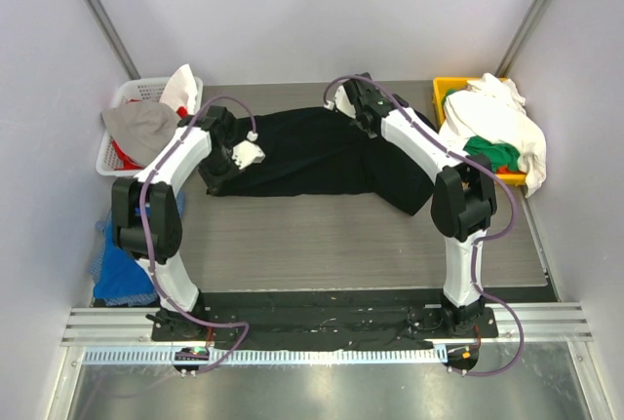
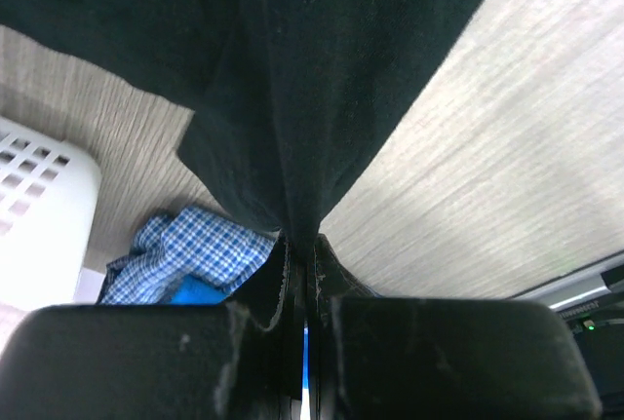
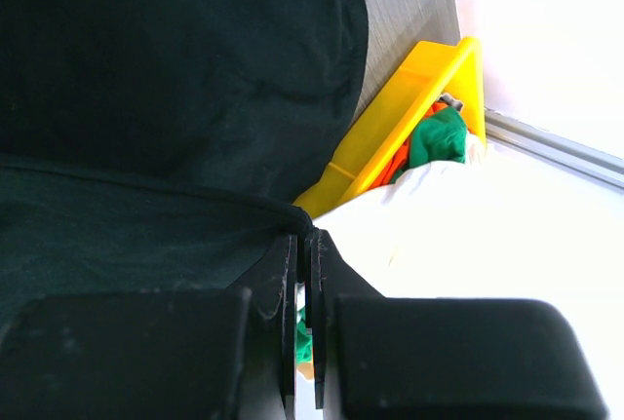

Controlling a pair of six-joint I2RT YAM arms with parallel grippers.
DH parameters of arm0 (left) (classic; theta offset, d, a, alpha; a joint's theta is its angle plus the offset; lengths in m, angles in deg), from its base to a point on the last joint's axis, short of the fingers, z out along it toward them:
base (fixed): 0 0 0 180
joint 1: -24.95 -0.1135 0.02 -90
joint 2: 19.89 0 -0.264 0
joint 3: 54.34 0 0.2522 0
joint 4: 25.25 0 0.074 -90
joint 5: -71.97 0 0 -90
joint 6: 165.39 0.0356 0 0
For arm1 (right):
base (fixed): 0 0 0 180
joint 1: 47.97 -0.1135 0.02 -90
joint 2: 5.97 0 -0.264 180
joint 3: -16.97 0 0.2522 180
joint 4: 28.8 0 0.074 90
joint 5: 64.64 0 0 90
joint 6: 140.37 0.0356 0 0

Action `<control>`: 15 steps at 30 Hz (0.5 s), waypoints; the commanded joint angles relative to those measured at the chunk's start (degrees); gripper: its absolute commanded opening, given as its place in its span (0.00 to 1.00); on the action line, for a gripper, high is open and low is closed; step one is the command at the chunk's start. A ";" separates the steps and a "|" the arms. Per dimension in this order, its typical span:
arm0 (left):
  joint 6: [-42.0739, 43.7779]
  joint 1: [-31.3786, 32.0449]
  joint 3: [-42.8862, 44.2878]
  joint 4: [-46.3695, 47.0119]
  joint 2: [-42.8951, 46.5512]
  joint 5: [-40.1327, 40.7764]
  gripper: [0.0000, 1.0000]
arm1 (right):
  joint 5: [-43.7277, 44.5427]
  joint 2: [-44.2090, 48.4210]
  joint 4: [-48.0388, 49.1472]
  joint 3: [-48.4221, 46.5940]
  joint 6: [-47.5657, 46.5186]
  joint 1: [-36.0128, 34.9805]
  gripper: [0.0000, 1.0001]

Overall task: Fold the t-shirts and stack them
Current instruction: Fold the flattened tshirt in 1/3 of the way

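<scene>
A large black t-shirt (image 1: 312, 152) hangs stretched between both grippers above the grey table. My left gripper (image 1: 244, 154) holds its left end. In the left wrist view the jaws (image 2: 300, 245) are shut on a bunched fold of the black fabric (image 2: 312, 79). My right gripper (image 1: 338, 100) holds the far edge near the back. In the right wrist view it (image 3: 305, 237) is shut on the shirt's hem (image 3: 175, 79). A white t-shirt (image 1: 492, 118) and a green one (image 1: 495, 154) are heaped in the yellow bin (image 1: 447, 89).
A white basket (image 1: 117, 152) at the back left holds a grey cloth (image 1: 144, 126) and other clothes. A blue checked cloth (image 2: 185, 249) lies on the table's left edge. Walls close in the back and both sides.
</scene>
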 commanded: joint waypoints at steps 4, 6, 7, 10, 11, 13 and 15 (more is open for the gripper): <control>1.11 0.02 2.90 2.25 -4.12 2.89 0.00 | 3.34 -0.51 3.84 -2.67 -2.13 -0.13 0.01; 1.20 0.02 3.43 2.16 -5.00 3.24 0.00 | 3.43 -0.69 4.19 -2.67 -2.31 -0.22 0.01; 1.29 0.02 4.04 2.24 -5.70 3.68 0.00 | 3.43 -0.95 4.54 -2.67 -2.49 -0.30 0.01; 1.55 0.02 5.10 2.51 -7.02 4.30 0.00 | 3.52 -1.57 5.07 -2.67 -2.75 -0.31 0.01; 1.64 -0.06 5.37 2.51 -7.38 4.39 0.00 | 3.60 -2.09 5.24 -2.58 -3.01 -0.48 0.01; 1.82 0.02 6.33 2.86 -8.08 4.65 0.00 | 4.13 -2.62 5.59 -2.41 -3.37 -0.57 0.01; 1.91 0.02 6.77 3.47 -9.22 5.18 0.01 | 4.48 -3.24 5.86 -2.58 -3.81 -0.57 0.01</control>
